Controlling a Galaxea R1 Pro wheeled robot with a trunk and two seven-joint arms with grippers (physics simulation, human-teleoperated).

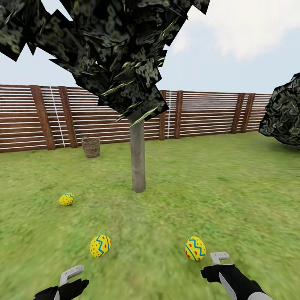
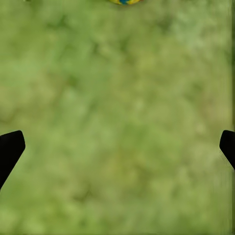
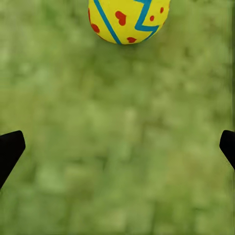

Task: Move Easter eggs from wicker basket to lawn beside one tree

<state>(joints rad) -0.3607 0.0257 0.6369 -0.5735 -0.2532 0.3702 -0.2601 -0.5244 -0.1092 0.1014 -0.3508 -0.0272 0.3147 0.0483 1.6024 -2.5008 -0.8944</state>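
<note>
Easter eggs: three on the lawn (image 1: 216, 196) around the tree (image 1: 138, 162), none in hand; going left to right, the far-left egg (image 1: 66, 199) lies well left of the trunk, the middle egg (image 1: 100, 246) sits nearer you, the right egg (image 1: 195, 248) lies just beside your right end effector (image 1: 220, 260). Handling, judged: smooth rounded shells, likely light, rigid and slippery; they may roll on grass; if you regrip, close across the widest girth, not the tips. Left end effector (image 1: 73, 275): fingers apart, nothing between them, grass below; right end effector: fingers apart, empty, the right egg ahead of the tips in the right wrist view (image 3: 128, 19). Container: wicker basket (image 1: 91, 147) stands upright by the fence (image 1: 208, 112), well behind the tree; its interior can't be read from here, so you cannot confirm by sight that it is empty.
</note>
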